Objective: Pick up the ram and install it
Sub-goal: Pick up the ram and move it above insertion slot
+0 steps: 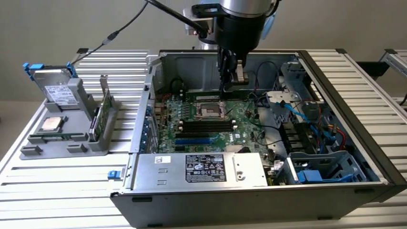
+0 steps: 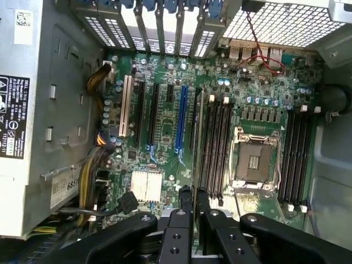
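The ram [image 2: 196, 148] was seen edge-on, clamped between the fingers of the gripper [image 2: 193, 194], above the motherboard [image 2: 165, 126], just beside the black memory slots [image 2: 217, 148].

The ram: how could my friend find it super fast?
Look inside the big open computer case, where the robot's gripper hangs over the green motherboard. The ram is the long thin green stick pinched in its fingertips, unlike the black memory slots, which are fixed to the board.
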{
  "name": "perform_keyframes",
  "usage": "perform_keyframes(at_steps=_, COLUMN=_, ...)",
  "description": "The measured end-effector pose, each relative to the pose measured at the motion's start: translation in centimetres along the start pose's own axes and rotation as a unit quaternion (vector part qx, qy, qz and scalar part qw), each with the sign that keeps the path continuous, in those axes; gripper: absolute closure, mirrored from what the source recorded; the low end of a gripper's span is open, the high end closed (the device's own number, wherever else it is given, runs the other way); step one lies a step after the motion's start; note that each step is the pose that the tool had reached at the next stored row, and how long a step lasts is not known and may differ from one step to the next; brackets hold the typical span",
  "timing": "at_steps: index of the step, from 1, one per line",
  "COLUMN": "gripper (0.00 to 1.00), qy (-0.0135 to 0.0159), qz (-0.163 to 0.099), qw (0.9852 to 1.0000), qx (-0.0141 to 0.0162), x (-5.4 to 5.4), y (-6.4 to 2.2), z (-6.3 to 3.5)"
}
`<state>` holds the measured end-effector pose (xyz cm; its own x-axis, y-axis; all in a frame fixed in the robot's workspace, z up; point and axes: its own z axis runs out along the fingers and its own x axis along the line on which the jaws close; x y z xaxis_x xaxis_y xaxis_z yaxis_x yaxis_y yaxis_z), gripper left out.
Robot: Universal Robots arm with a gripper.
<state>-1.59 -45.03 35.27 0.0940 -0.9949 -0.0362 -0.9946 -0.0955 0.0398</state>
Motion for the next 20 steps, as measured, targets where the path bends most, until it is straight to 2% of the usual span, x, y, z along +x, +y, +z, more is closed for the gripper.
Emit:
perform_keyframes(at_steps=5, gripper=0.87, qy=-0.0002, qz=0.004, qw=1.0, qx=-0.0005, x=-0.4, y=-0.29, z=0.91)
perform_keyframes(at_steps=10, gripper=0.87, qy=-0.0005, qz=0.006, qw=1.0, qx=-0.0026, x=-1.0, y=-0.4, z=1.81)
perform_keyframes(at_steps=15, gripper=0.87, qy=0.0, qz=0.009, qw=0.9999, qx=-0.0073, x=-1.4, y=-0.47, z=2.46)
perform_keyframes(at_steps=20, gripper=0.87, qy=0.0025, qz=0.012, qw=0.9998, qx=-0.0129, x=-1.8, y=-0.52, z=2.96)
